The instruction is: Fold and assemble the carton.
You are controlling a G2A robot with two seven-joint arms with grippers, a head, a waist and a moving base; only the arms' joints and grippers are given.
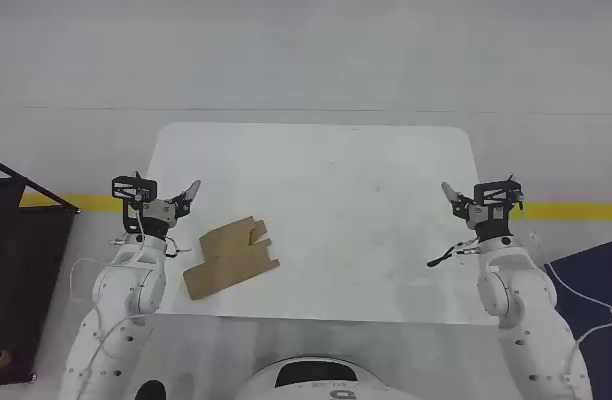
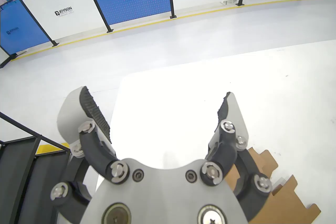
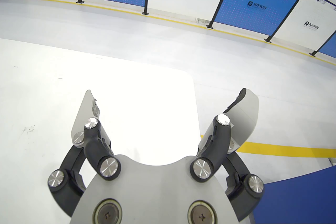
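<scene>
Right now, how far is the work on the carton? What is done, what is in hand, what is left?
Done: nothing visible; the carton lies flat and unfolded on the table. In hand: nothing; the left arm beside the carton and the right arm at the opposite table edge both have open, empty jaws. Left: grasping, folding and assembling it all.

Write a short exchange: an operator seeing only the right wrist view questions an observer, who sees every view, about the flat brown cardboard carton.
Operator: Where is the carton?
Observer: The flat brown cardboard carton lies on the white table, near the edge closest to the robot, on the left arm's side.
Operator: Is anything holding it?
Observer: No. The left end effector is open, beside the carton and apart from it.
</scene>
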